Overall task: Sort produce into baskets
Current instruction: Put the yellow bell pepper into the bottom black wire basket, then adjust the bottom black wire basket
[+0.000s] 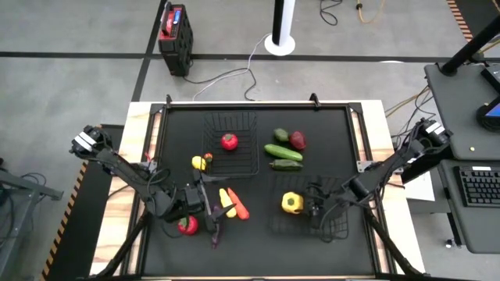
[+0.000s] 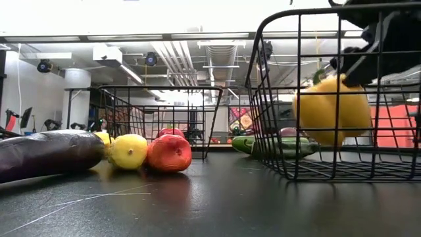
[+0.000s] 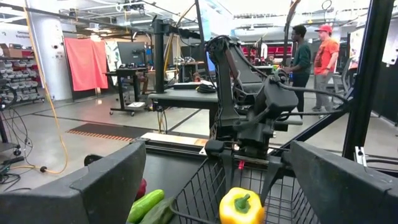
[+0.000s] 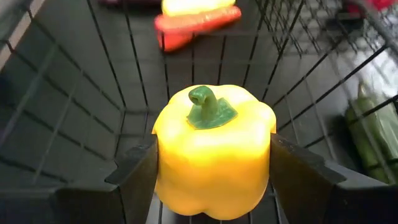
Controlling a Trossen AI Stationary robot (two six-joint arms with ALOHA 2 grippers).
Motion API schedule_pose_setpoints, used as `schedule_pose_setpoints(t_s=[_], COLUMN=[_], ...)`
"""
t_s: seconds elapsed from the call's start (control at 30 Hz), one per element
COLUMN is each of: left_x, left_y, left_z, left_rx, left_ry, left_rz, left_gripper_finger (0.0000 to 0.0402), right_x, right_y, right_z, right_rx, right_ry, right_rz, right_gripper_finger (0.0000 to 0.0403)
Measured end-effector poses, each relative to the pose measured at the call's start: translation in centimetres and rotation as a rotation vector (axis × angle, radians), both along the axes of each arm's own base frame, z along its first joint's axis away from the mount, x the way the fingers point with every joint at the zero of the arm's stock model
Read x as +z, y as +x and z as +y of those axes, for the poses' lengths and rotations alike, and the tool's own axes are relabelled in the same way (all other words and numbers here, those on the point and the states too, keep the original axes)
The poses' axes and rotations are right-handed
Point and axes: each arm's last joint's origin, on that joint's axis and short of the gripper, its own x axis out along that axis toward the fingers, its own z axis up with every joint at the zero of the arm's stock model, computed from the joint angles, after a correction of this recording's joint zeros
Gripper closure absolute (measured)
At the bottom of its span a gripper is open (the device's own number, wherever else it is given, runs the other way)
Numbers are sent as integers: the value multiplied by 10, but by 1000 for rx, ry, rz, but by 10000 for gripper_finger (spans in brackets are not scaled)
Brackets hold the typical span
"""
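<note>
- Right tool [image 4: 214, 168] clamped on yellow pepper [image 4: 213, 149], inside near basket [image 1: 337, 226]; pepper's underside hidden.
- Left tool [image 1: 209, 211] spread wide over tabletop [image 1: 258, 257], empty, partly masking produce beneath.
- Eggplant [image 2: 49, 153] cut off at edge.

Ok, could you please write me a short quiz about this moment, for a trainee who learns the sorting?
1. True or false: the right end effector grips the yellow pepper inside the near basket.
2. What lies in the far basket? A: a red piece. B: a green piece. C: an orange piece.
3. Fill in: the left end effector is ____ and holds nothing.
Key: 1 true; 2 A; 3 open.
</note>
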Motion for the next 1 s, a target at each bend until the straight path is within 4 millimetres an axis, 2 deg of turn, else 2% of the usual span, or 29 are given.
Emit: schedule_pose_setpoints(t_s=[0.23,0.53,0.7,0.87,1.0], left_x=[0,-1,-1,-1,-3], left_y=[0,0,0,0,0], left_z=[0,0,0,0,0], left_rx=[0,0,0,-1,-3], left_ry=[2,4,4,4,1], left_rz=[3,5,5,8,21], left_gripper_finger=[24,24,24,24,24], right_x=[1,2,4,15,36], right_y=[0,1,0,-3,-4], right_z=[0,1,0,-2,-1], right_rx=[-1,9,-5,-26,-26], right_ry=[-1,1,24,79,160], right_rz=[8,8,0,-40,-28], right_gripper_finger=[139,95,89,99,111])
